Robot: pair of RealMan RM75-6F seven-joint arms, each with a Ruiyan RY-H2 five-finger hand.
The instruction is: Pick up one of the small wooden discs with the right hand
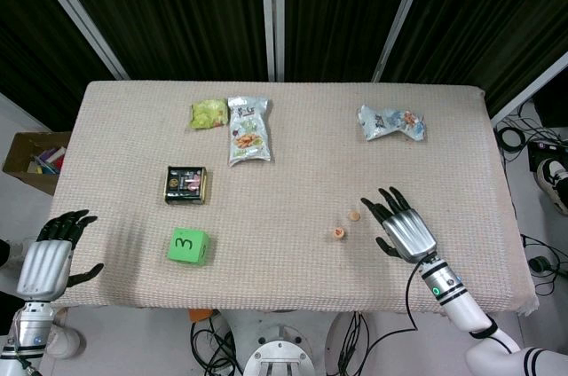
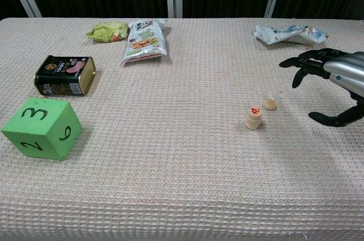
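Two groups of small wooden discs lie on the table [image 1: 444,128]: a short stack of discs [image 2: 254,117] whose top face carries a red mark, and a single disc [image 2: 269,104] lying flat just beside the stack, on its far-right side and apart from it. All other positions below are given relative to the stack.

The right hand [image 1: 404,226] hovers to the right of the stack, near it but touching neither it nor the single disc. Its fingers [image 2: 298,65] are spread and curved downward, the thumb held apart below them; the hand holds nothing.

The left hand [image 1: 46,261] is well apart to the left, off the near-left table edge, fingers spread, holding nothing.

A green cube [image 2: 40,128] marked "3" sits well left of the stack. A dark tin [image 2: 64,74] lies far-left of it. Beyond it lie a printed snack bag [image 2: 144,41], a green packet [image 2: 108,30] and, far-right, a crumpled wrapper [image 2: 287,33].
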